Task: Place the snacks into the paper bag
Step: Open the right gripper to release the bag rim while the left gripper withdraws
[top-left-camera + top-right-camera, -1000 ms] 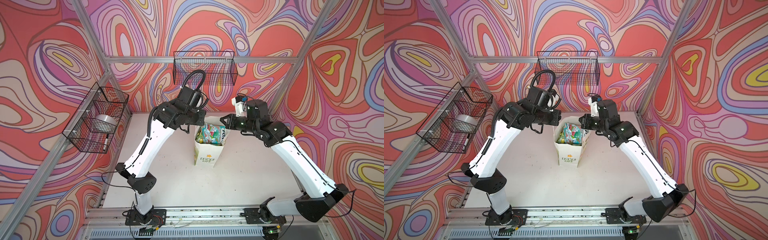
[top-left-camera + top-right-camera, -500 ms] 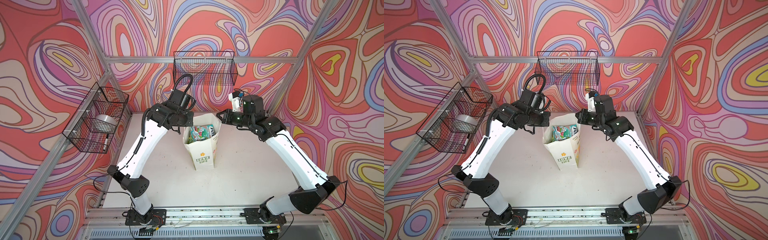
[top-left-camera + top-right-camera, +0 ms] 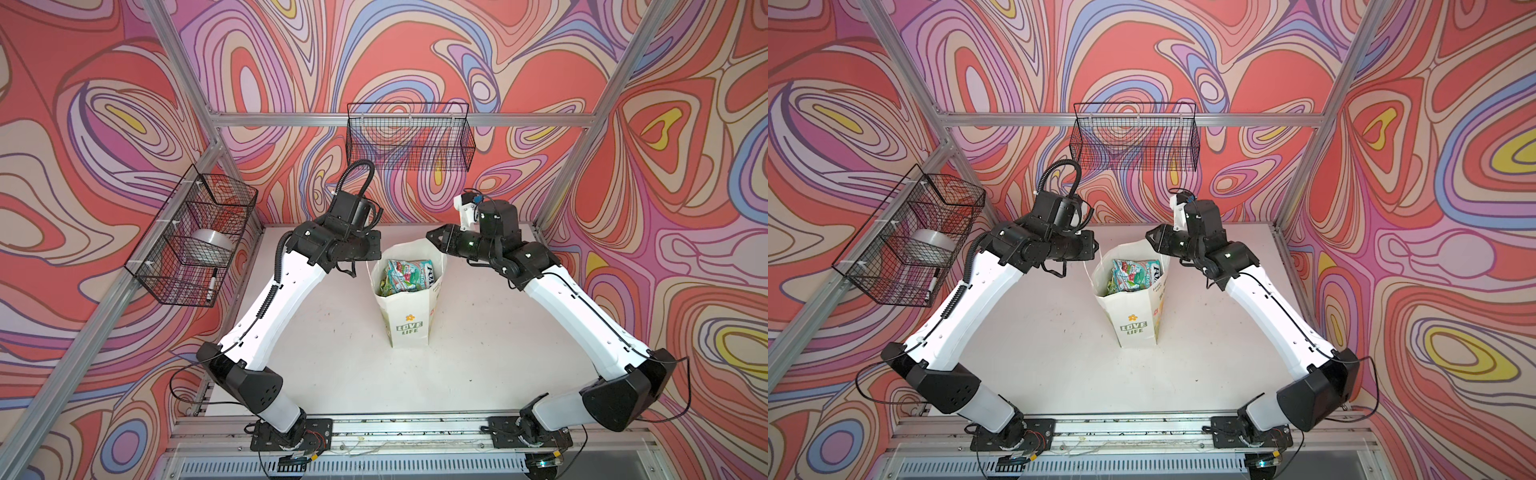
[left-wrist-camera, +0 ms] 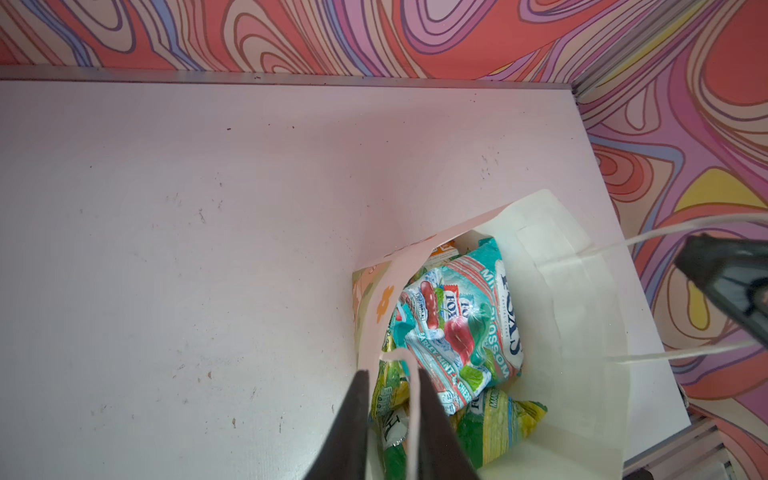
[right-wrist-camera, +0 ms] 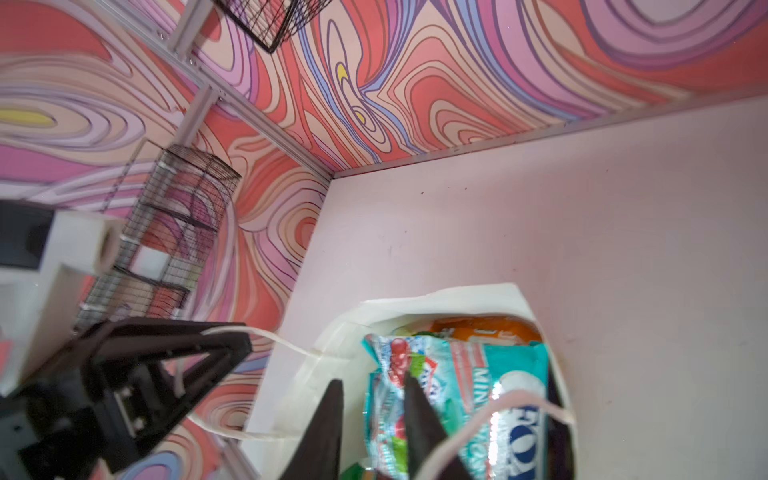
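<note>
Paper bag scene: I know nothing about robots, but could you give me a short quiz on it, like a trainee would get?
1. True or false: the paper bag lies flat on its side.
2. Where are the FOX'S candy packets? A. in a wire basket B. inside the paper bag C. scattered on the table
3. What thin white thing runs between the fingers of the left claw?
Key: 1 false, it stands upright. 2 B. 3 the bag's cord handle.
</note>
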Controlling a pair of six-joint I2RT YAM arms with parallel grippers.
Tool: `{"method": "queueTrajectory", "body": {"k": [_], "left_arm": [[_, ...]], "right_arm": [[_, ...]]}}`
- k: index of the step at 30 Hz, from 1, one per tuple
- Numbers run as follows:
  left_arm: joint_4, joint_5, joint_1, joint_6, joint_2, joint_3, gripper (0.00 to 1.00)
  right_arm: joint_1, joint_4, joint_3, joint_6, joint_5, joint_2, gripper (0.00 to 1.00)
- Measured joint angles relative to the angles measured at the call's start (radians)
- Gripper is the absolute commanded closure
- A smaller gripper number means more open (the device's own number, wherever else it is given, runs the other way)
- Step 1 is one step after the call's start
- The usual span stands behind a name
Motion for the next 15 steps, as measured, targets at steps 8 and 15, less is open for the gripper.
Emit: {"method": "queueTrajectory", "body": {"k": [8,15], "left_arm": [[0.045,0.038,0.001,0.005,-0.095,-0.033,0.0],[0.063,0.089,0.001,0.012,-0.167,-0.048,0.0]], "right_arm": [[0.0,0.011,0.0,0.019,0.023,-0.018,0.14],[0.001,-0.012,0.0,0.028,0.079,-0.05,0.02]]}}
